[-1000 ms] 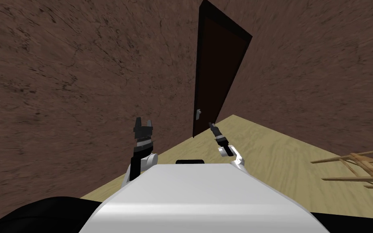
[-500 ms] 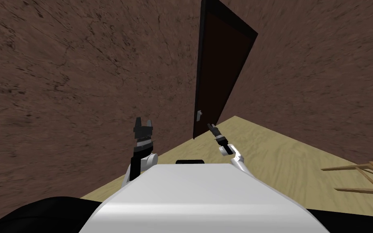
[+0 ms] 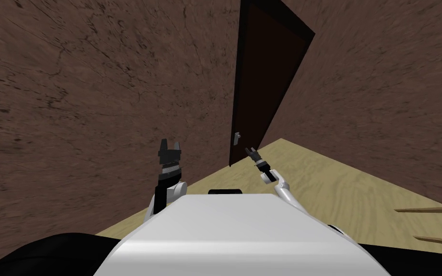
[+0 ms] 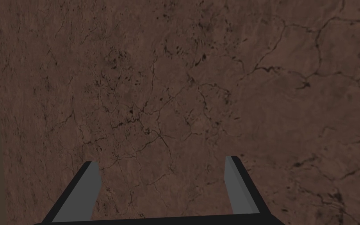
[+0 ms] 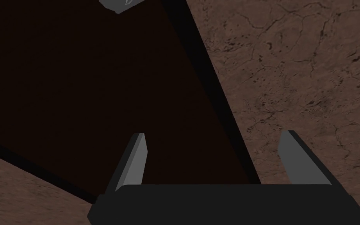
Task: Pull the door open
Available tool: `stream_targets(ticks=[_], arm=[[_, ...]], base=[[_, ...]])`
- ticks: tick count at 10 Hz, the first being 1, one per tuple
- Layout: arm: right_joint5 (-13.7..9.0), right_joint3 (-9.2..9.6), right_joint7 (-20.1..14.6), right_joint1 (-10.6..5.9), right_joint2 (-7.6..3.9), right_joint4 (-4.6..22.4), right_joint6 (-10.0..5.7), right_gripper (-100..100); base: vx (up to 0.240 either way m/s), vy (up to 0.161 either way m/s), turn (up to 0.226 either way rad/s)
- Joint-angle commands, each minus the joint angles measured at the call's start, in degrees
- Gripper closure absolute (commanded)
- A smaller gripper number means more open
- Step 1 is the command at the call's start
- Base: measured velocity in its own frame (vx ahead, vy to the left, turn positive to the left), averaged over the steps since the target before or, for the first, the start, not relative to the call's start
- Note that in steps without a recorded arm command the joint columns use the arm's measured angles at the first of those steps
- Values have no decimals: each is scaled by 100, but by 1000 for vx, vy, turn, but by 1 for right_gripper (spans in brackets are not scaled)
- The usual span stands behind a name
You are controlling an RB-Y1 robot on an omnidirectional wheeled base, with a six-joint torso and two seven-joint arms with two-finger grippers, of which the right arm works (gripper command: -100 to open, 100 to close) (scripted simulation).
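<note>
1. Up ahead, door point(image 3: 263, 81) is seen shut in the wall point(image 3: 95, 96), handle point(image 3: 237, 138) near the spread-open right gripper point(image 3: 250, 151).
2. Handle could get missed tbh: gripper is aimed at bare panel instead.
3. Left gripper point(image 3: 169, 146) is held open too, off to the side.

Door point(image 3: 263, 86) set in wall point(image 3: 95, 96) ahead, right of centre.
Handle point(image 3: 236, 138) low at door's left edge; right gripper point(image 3: 249, 151) near, below-right of handle, apart; left gripper point(image 3: 170, 143) further left, before wall; wooden frame point(image 3: 426, 209) on floor point(image 3: 349, 187), far right.
</note>
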Motion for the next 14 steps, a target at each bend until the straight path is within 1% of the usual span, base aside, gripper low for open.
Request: stream_targets(ticks=[1,6,8,9,10,11,12,14], arm=[[37,-5,63,-85,-35,162,-54,-100],[324,13,432,-400,-243,826,-220,-100],[524,26,689,-620,-386,1288,-336,-100],[567,29,745,-667,-417,1387,-361,-100],[647,34,847,-755,-474,1571,-407,-100],[687,36,898,-798,-502,1663,-430,-100],[755,40,986,-873,-550,1821,-469,-100],[810,44,1057,-934,-589,1948,-501,-100]], base=[[60,-22,10],[78,-26,31],[154,-43,56],[142,-45,40],[132,-57,33],[105,-33,36],[104,-24,31],[76,-24,18]])
